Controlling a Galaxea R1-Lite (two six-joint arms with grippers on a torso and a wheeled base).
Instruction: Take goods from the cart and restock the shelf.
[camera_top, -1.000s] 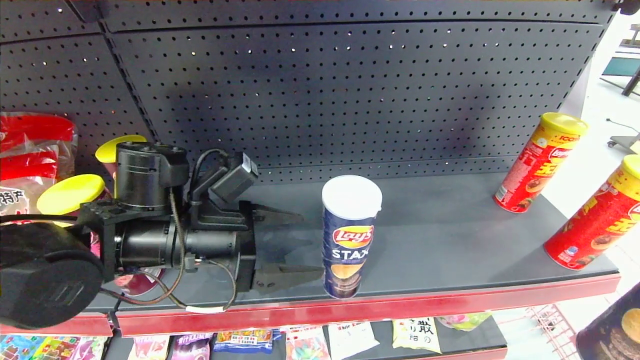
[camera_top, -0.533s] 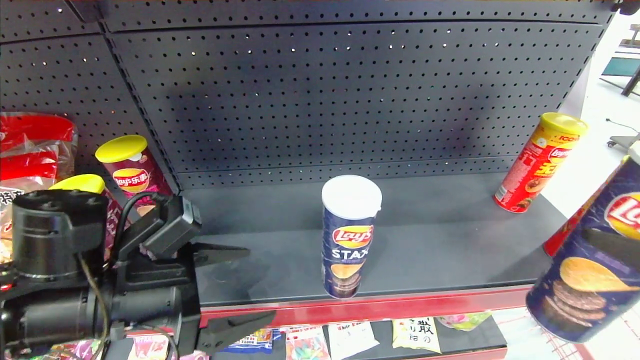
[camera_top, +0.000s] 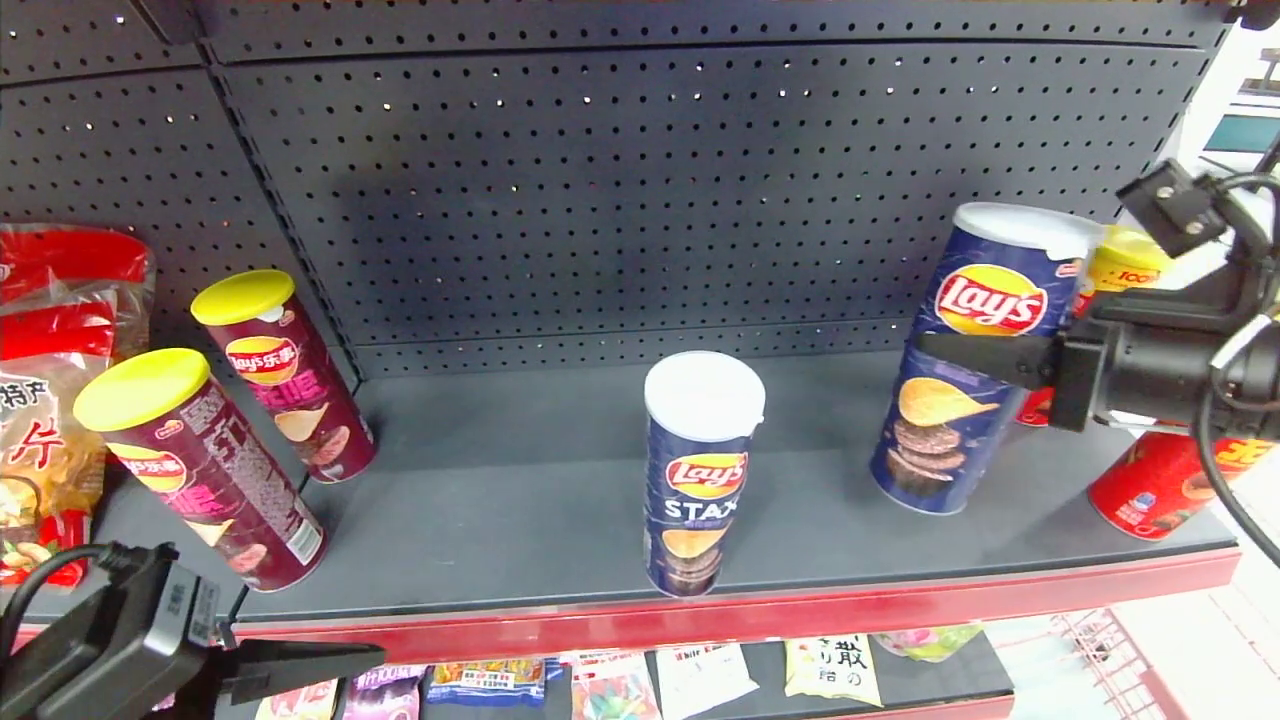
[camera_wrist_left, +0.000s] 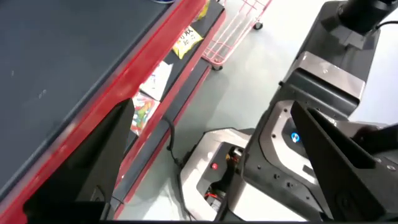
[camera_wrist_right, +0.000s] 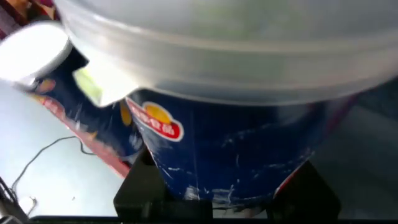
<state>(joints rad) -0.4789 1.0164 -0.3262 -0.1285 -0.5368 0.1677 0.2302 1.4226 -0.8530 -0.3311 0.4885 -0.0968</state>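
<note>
A dark blue chip can with a white lid (camera_top: 700, 470) stands upright near the front edge of the grey shelf (camera_top: 500, 500). To its right, a second blue chip can (camera_top: 960, 380) leans slightly, and my right gripper (camera_top: 978, 352) is shut on its upper half. Its base is in the air above the shelf. In the right wrist view this can (camera_wrist_right: 236, 143) sits close between the jaws, with the standing can (camera_wrist_right: 37, 56) beyond. My left gripper (camera_top: 300, 662) is open, low at the front left below the shelf's red lip (camera_wrist_left: 93, 118).
Two maroon cans with yellow lids (camera_top: 270, 370) (camera_top: 200, 460) stand at the shelf's left, beside snack bags (camera_top: 50, 340). Two red cans (camera_top: 1150, 485) (camera_top: 1120, 265) sit at the right, behind my right arm. Packets (camera_top: 620, 685) fill the lower shelf. A pink cart (camera_wrist_left: 239, 28) stands beyond.
My left arm has pulled back off the shelf, down to the lower left, uncovering the maroon cans. My right arm has carried the second blue can in from the right over the shelf.
</note>
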